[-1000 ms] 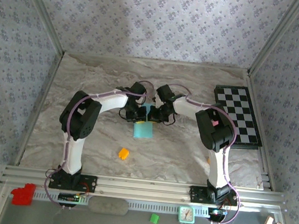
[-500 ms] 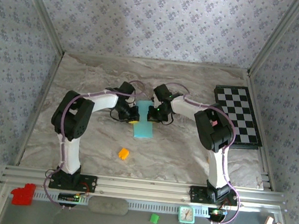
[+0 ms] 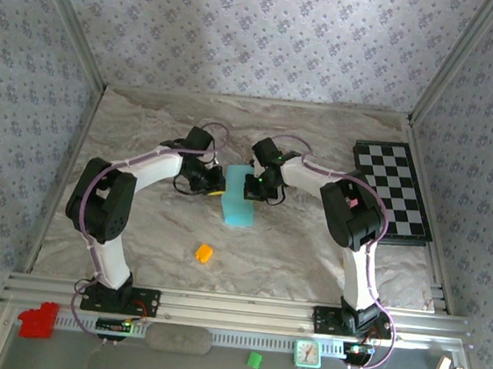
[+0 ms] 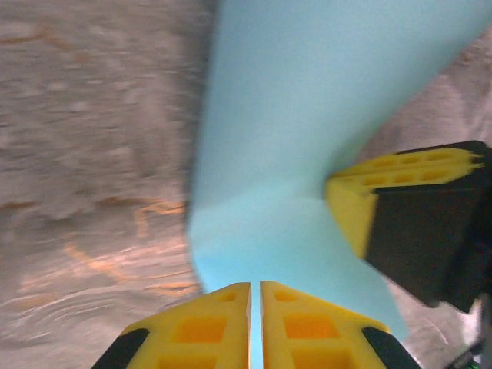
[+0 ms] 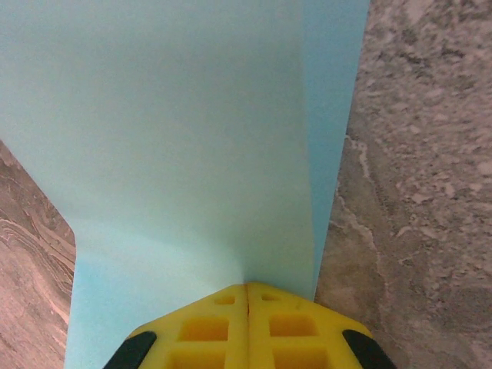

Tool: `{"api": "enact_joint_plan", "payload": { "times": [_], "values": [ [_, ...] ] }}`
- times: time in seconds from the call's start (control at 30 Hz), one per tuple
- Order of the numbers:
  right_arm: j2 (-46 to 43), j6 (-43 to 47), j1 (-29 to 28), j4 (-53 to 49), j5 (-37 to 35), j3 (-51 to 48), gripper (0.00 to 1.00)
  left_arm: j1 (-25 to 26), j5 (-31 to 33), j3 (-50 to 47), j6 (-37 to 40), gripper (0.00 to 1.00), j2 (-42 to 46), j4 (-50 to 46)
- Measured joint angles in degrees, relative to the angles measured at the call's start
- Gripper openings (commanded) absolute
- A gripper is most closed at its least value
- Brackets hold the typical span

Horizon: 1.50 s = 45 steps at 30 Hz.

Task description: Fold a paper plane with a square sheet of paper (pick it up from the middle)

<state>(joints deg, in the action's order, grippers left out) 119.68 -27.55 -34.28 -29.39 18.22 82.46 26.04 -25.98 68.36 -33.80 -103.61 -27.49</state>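
Only the right gripper (image 5: 247, 296) pinches an edge of the unmarked teal paper (image 5: 177, 138).

The left tool (image 3: 217, 191) hovers by one edge of the paper (image 3: 238, 206) and the right tool pinches the opposite edge, nearly tip to tip, leaving scant room between them. Behind and beyond each, the worktop (image 3: 145, 139) lies bare. A cube (image 3: 204, 252) sits well back towards the bases, and a board (image 3: 392, 198) lies far outside the right tool.
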Motion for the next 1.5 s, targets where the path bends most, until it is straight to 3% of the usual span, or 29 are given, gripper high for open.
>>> {"api": "enact_joint_plan", "payload": {
  "times": [0.4, 0.7, 0.97, 1.2, 1.33, 1.5],
  "values": [
    [0.2, 1.5, 0.0, -0.3, 0.3, 0.3, 0.05, 0.3, -3.2, 4.2, 0.1, 0.13, -11.1, 2.8],
    [0.3, 2.2, 0.0, -0.3, 0.2, 0.2, 0.05, -5.2, -8.3, 1.8, 3.1, 0.13, -11.2, 5.5],
    [0.2, 2.8, 0.0, -0.2, 0.2, 0.0, 0.05, -9.5, -8.0, 1.8, 4.4, 0.13, -9.3, 4.4],
    [0.2, 2.9, 0.0, -0.2, 0.2, 0.1, 0.05, -5.2, -10.3, 2.6, 3.1, 0.14, -7.4, 6.8],
    [0.4, 3.2, 0.0, -0.5, 0.2, 0.4, 0.05, -2.2, -10.9, 5.6, 1.3, 0.14, -10.1, 7.4],
    [0.4, 3.6, 0.0, -0.7, 0.1, 0.5, 0.05, -2.3, -9.7, 7.5, 0.2, 0.14, -14.4, 8.0]
  ]
}}
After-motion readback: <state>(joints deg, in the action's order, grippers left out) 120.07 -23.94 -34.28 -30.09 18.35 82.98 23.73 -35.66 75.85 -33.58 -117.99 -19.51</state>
